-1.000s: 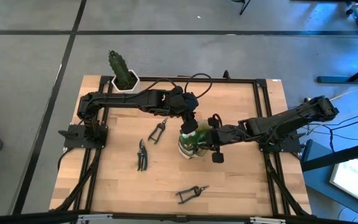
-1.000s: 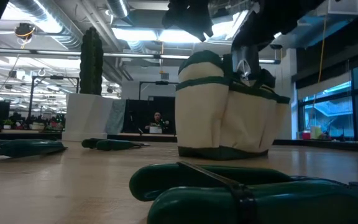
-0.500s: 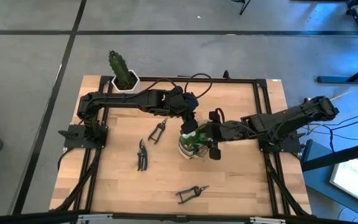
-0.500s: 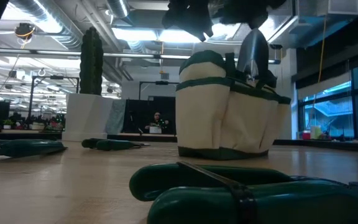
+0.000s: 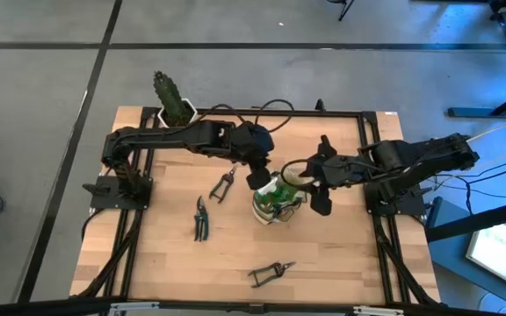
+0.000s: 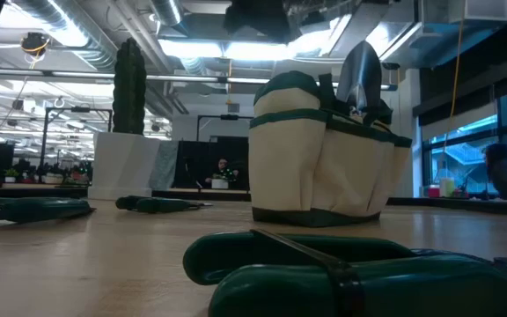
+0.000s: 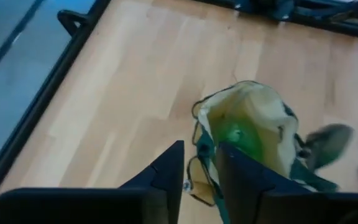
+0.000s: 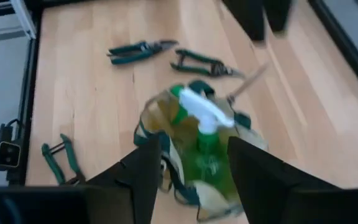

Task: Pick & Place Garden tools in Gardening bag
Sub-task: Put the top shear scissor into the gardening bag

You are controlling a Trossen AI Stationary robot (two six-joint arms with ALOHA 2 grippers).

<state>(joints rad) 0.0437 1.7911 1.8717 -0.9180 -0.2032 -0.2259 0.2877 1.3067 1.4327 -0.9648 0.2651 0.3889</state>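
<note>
The tan and olive-green gardening bag (image 5: pixel 273 200) stands upright on the table's middle. A green spray bottle (image 8: pixel 205 138) with a white head stands inside it. A grey trowel blade (image 6: pixel 359 72) sticks up out of the bag's right side. My left gripper (image 5: pixel 257 180) hovers just above the bag's far-left rim, its fingers a narrow gap apart (image 7: pixel 199 163) and empty. My right gripper (image 5: pixel 308 183) is to the right of the bag, half open and empty. Three green-handled pruning shears (image 5: pixel 224 184) (image 5: pixel 200 218) (image 5: pixel 271 274) lie flat on the table.
A green cactus in a white pot (image 5: pixel 172 104) stands at the table's far left corner. The nearest shears (image 6: pixel 324 273) lie close to the near edge. Bare wood lies to the bag's near right (image 5: pixel 341 246). People show in the room beyond (image 6: pixel 223 167).
My right gripper has risen, leaving the trowel standing blade-up in the bag. My left gripper has barely moved. The bag has stayed in place.
</note>
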